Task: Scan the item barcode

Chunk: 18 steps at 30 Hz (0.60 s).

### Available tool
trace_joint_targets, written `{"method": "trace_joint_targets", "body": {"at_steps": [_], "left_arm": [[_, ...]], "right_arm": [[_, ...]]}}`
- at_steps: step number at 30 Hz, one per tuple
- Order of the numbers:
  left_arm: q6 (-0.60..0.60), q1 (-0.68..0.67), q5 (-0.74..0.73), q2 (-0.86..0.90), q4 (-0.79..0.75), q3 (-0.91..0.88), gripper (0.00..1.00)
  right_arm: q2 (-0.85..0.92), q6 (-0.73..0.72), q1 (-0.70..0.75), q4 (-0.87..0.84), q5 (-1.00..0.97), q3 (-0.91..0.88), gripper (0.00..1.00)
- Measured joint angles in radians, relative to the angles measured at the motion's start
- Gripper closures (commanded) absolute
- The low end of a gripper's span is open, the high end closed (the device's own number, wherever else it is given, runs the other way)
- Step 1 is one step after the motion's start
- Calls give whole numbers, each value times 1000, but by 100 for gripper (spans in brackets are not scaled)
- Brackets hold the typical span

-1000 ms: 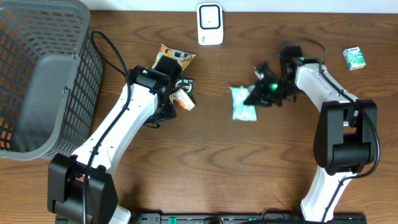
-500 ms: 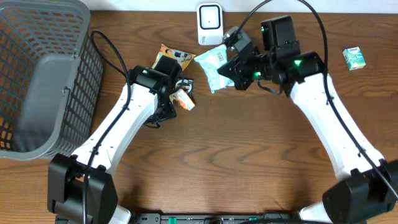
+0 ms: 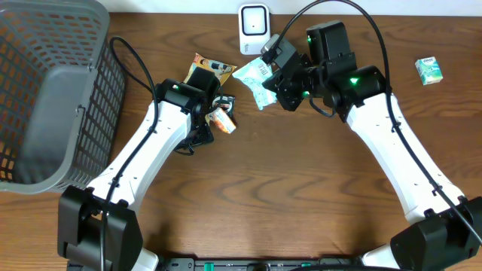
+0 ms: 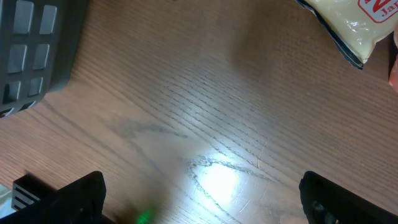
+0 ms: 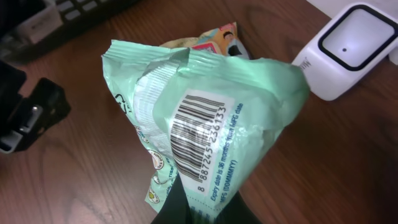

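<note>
A mint-green packet hangs above the table just in front of the white scanner. My right gripper is shut on its lower edge. In the right wrist view the packet shows its black barcode towards the camera, pinched at the bottom by the right gripper. The scanner stands at the upper right there. My left gripper hovers over the table beside a small orange packet. Seen from the left wrist, that gripper is wide open over bare wood.
A grey mesh basket fills the far left. A yellow snack packet lies behind the left gripper, and its corner shows in the left wrist view. A small green box sits at the far right.
The right arm has lifted the green packet off the table's middle and carried it back and left to the scanner. The left arm has stayed still.
</note>
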<state>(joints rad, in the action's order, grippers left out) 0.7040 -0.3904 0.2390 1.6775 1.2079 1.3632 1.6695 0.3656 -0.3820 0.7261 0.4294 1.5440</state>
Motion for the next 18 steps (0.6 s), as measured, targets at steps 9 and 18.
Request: {"method": "trace_joint_targets", "body": {"at_steps": [9,18], "left_arm": [[0,0,0,0,0,0,2],[0,0,0,0,0,0,2]], "right_arm": [[0,4,0,10,-19,0,99],[42,3,0,146,-62,-18,99]]}}
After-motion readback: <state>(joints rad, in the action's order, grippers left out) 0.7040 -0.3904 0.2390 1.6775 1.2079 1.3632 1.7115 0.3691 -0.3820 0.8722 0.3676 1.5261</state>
